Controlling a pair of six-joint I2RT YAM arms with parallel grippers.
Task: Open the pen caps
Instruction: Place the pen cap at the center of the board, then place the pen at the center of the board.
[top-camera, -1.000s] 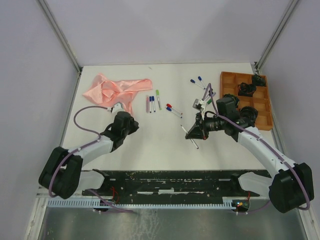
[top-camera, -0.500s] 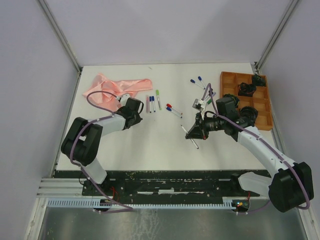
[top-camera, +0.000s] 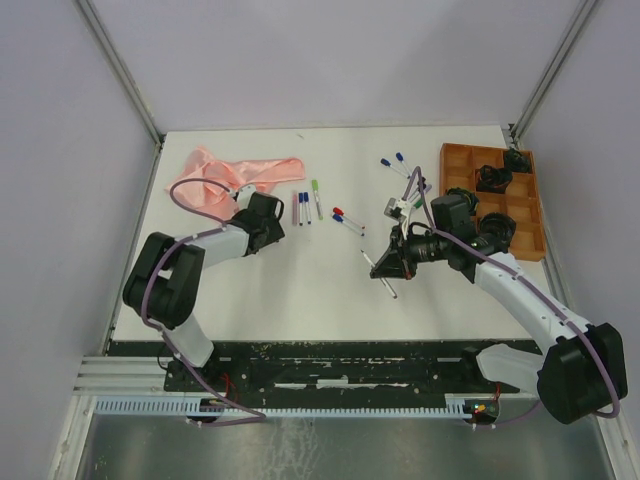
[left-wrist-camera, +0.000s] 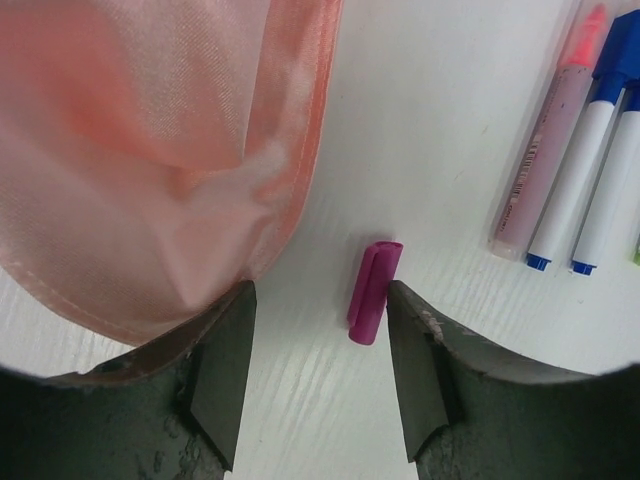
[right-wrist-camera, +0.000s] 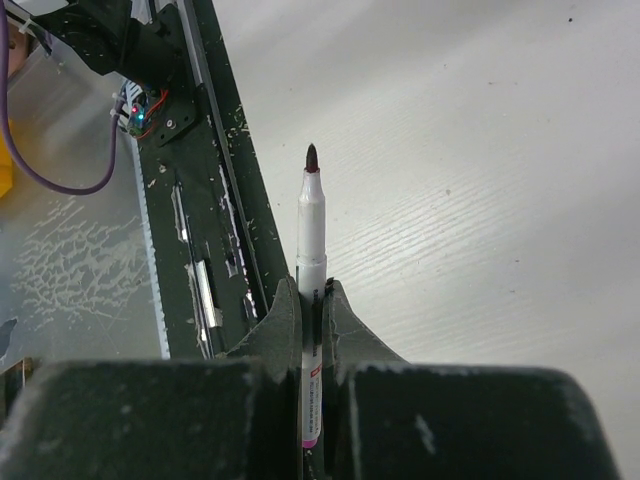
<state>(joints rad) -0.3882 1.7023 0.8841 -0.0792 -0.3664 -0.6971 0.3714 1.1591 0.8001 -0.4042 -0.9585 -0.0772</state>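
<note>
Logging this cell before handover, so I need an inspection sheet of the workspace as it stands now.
Surface: white table, wood-grained.
Job's things: magenta cap lying loose beside the cloth; bare-tipped pen held; capped pens lying mid-table.
Clutter: pink cloth far left; orange tray far right, black items inside.
Grippers: left gripper open, fingers either side of the cap; right gripper shut on the pen.
Cables: purple cables running along both arms.
Surroundings: grey walls; metal rails around the table; black strip and wired electronics at the front edge.
</note>
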